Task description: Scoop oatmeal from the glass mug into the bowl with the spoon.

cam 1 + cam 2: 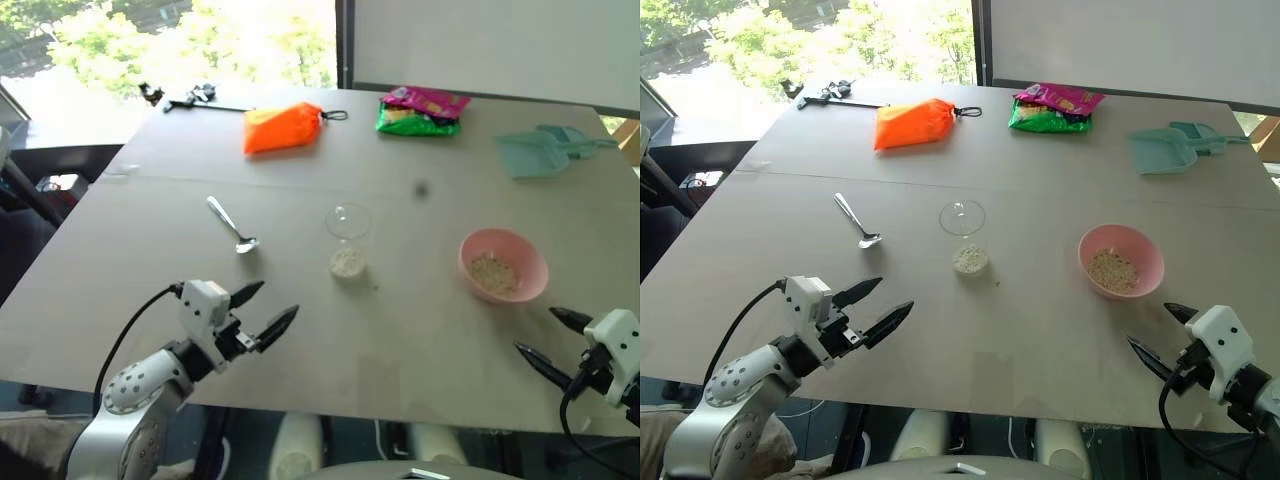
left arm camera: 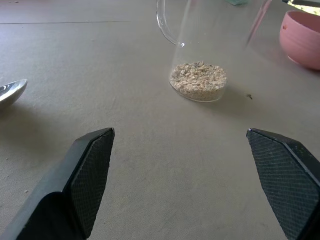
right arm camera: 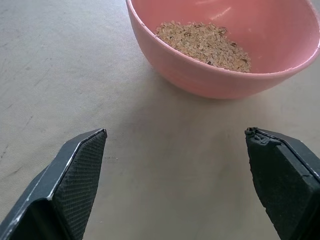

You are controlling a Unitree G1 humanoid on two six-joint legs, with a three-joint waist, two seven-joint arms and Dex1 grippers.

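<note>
The clear glass mug (image 1: 348,243) stands upright mid-table with a little oatmeal (image 2: 198,80) at its bottom. To its right sits the pink bowl (image 1: 503,264), which also holds a heap of oatmeal (image 3: 204,44). The silver spoon (image 1: 231,224) lies flat on the table to the left of the mug, held by nothing. My left gripper (image 1: 264,310) hovers open near the front edge, below the spoon and mug. My right gripper (image 1: 555,335) is open at the front right, just short of the bowl. Both are empty.
Along the far side of the table lie an orange pouch (image 1: 283,128), a green and pink snack bag (image 1: 420,111), a teal dustpan (image 1: 545,150) and a small black tool (image 1: 190,98). The table's front edge runs close under both grippers.
</note>
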